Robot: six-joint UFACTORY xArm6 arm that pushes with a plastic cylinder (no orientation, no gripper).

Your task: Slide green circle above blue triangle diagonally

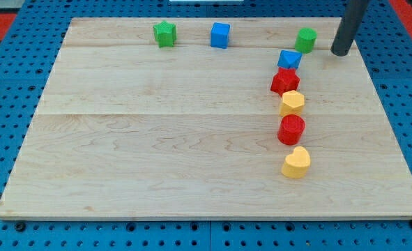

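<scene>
The green circle (305,40) sits near the board's top right. The blue triangle (288,59) lies just below and to the left of it, almost touching. My tip (341,51) is to the right of the green circle, a short gap away, and up and to the right of the blue triangle. The rod rises out of the view's top.
A red star (285,81), a yellow block (292,102), a red circle (291,130) and a yellow heart (296,163) form a column below the blue triangle. A green star (164,33) and a blue cube (220,35) sit at the top. The wooden board (157,139) lies on blue pegboard.
</scene>
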